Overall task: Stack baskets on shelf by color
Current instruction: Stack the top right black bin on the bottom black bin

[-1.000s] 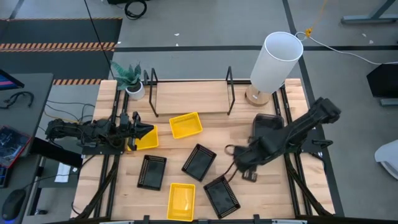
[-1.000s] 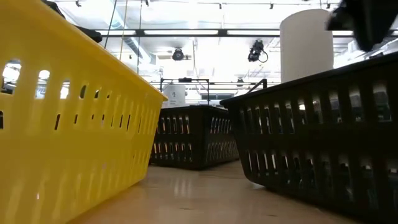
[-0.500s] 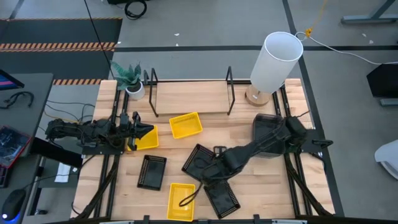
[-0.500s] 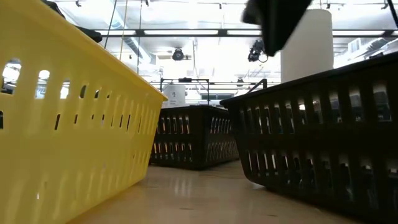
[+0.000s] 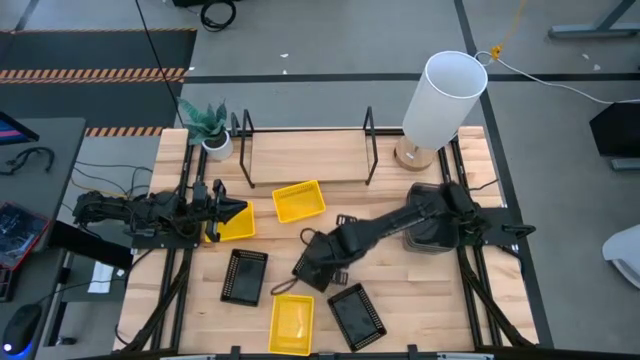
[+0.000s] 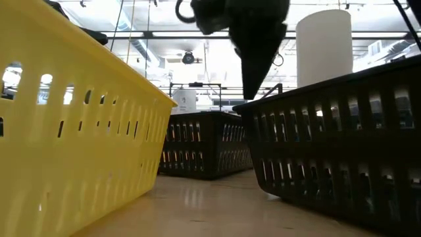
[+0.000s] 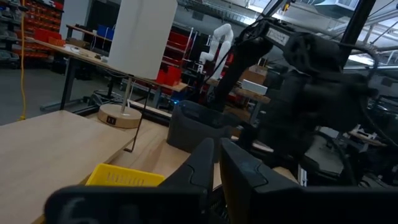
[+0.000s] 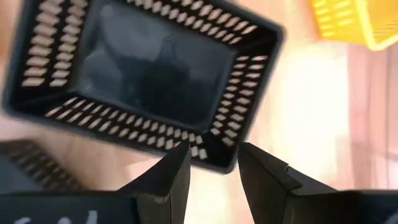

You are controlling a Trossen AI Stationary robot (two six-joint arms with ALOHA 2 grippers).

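Over the middle black perforated basket (image 5: 320, 262) (image 8: 155, 74) hangs my right gripper (image 5: 312, 268) (image 8: 214, 169), open, pointing down; its fingers are still above the basket's rim. Two more black baskets (image 5: 244, 275) (image 5: 357, 315) sit flat on the table. One yellow basket (image 5: 298, 200) lies near the shelf, one (image 5: 291, 323) at the near edge, one (image 5: 237, 224) beside my left gripper (image 5: 226, 210) (image 7: 219, 163), which waits shut at the table's left. The dark grey baskets (image 5: 432, 215) are stacked at the right. The shelf (image 5: 305, 155) stands at the far edge.
A tall white lamp (image 5: 445, 95) stands at the far right corner beside the shelf's right upright (image 5: 370, 145). A small potted plant (image 5: 210, 128) is at the far left corner. The low view is walled by a yellow basket (image 6: 66, 131) and a black basket (image 6: 342, 151).
My right arm has moved a short way to the left, and now its gripper hangs over the middle black basket. No basket has moved.
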